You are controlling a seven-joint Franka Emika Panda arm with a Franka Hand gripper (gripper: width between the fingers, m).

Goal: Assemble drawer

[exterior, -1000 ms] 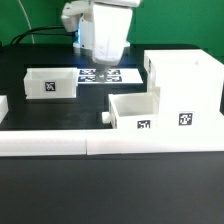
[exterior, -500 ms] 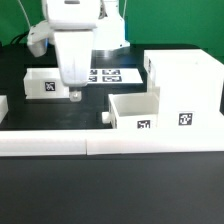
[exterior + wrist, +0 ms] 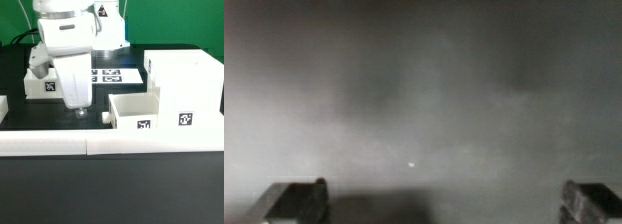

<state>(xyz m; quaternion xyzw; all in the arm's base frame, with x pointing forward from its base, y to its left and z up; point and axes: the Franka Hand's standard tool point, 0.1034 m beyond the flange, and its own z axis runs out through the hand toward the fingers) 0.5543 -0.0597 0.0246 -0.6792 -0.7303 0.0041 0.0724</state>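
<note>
One black table (image 3: 40, 115) is seen under everything else. Across its middle, in front of the housing, a long low white border wall (image 3: 60, 146) is laid across the exterior view.

The arm (image 3: 62, 35) is seen well to the exterior view's left of the housing, standing over the table and reaching straight down.

The housing (image 3: 186, 85), the tall boxy part of the drawer, is stood at the exterior view's right, and a square tag is carried on its front face. The first tray (image 3: 130, 112) is set against the housing's side toward the exterior view's left, open top up. A tag is shown on its front and a small knob (image 3: 104, 117) on the end away from the housing. Whether it is only touching the housing or partly entered cannot be told.

The second tray (image 3: 40, 82) is placed well apart from the housing, farther to the exterior view's left and farther back, and is partly hidden by the arm.

The marker board (image 3: 113, 74) is laid flat behind, between the second tray and the housing.

The gripper (image 3: 78, 106) is held low over bare table, near the knob. In the wrist view the gripper (image 3: 445, 205) is shown with its fingers (image 3: 295, 205) spread wide and nothing between them; the surface below is blurred.
</note>
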